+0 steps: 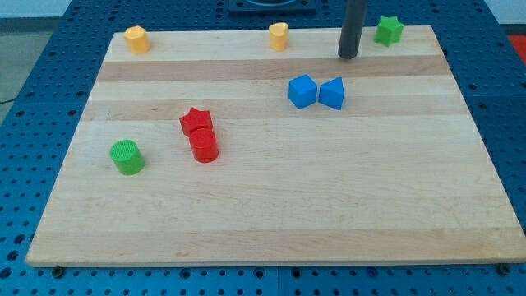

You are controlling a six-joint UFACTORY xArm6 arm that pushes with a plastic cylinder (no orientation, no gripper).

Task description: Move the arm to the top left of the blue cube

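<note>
The blue cube (302, 91) sits on the wooden board (271, 205), right of centre in the upper part of the view. A blue triangular block (332, 93) touches its right side. My tip (348, 56) is the lower end of a dark rod that comes down from the view's top. It stands above and to the right of both blue blocks, apart from them.
A green star block (389, 30) lies right of the rod at the top. A yellow block (279, 36) is at top centre, another yellow block (136, 39) at top left. A red star (196, 122) touches a red cylinder (204, 146). A green cylinder (126, 156) is at left.
</note>
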